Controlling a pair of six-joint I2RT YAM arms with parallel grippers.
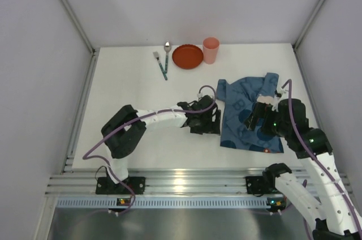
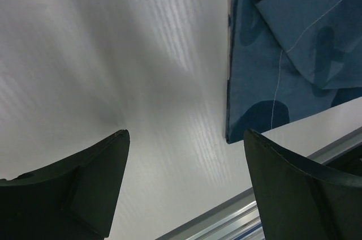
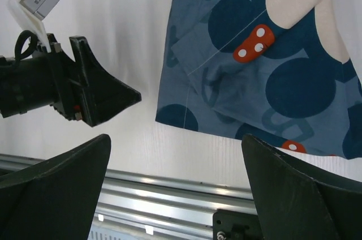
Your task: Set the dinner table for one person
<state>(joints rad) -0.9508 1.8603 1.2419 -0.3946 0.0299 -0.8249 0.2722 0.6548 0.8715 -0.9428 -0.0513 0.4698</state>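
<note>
The white counter [image 1: 130, 81] carries a rumpled blue mat [image 1: 240, 129] on its right half, with a red plate [image 1: 188, 56], pink cup [image 1: 211, 50], fork [image 1: 156, 55] and spoon [image 1: 167, 45] at the far edge. The left tool [image 2: 184, 178] is released and empty just beside the mat's left edge. The right tool [image 3: 175, 189] hangs over the mat, also spread with nothing in it.

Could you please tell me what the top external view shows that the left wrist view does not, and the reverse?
Only the top external view shows the orange plate, pink cup, fork and spoon at the far edge. Only the left wrist view shows the white stitching on the cloth. Both show the blue cloth mat lying on the dinner table.
</note>
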